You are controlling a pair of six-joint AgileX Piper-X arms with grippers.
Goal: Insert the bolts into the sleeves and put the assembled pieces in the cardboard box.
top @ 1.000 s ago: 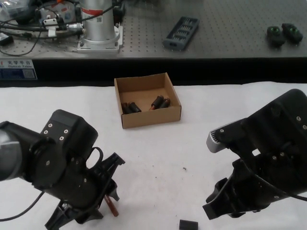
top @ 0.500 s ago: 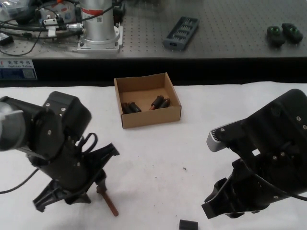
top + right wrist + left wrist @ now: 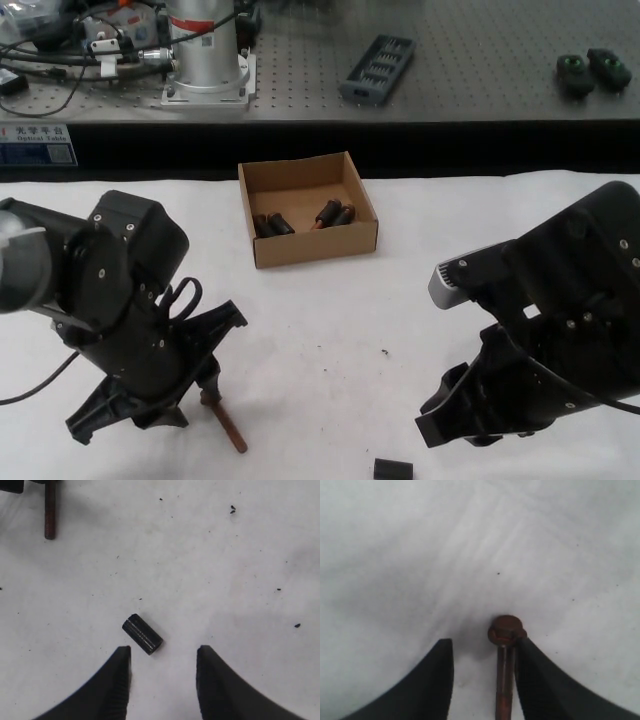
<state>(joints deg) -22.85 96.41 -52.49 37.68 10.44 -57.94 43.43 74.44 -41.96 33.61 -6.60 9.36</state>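
- One loose bolt (image 3: 505,666), one loose sleeve (image 3: 143,634) and one cardboard box (image 3: 316,246) are sitting on the white-covered table (image 3: 400,300).
- Four dark assembled pieces (image 3: 272,225), as far as can be counted, are lying in the box in two pairs. One pair is showing reddish ends.
- The box is standing open near the middle of the table's far edge, well apart from both arms.
- The bolt is lying flat near the front edge, towards the left corner. The sleeve is lying at the front edge, right of the middle.
- The left gripper (image 3: 485,680) is hanging over the bolt with its fingers spread. The bolt is resting in the gap, touching one finger and apart from the other, so it is not being pinched.
- The right gripper (image 3: 162,680) is also holding its fingers spread, with nothing between them. The sleeve is lying just beyond the tips, nearer one finger.
- The left wrist view is showing the bolt's rusty brown flanged head, which the arm is partly covering in the high view.
- The right wrist view is showing the thread at the bolt's far end.
- That view is also showing the sleeve as a short, glossy black piece lying askew on its side.
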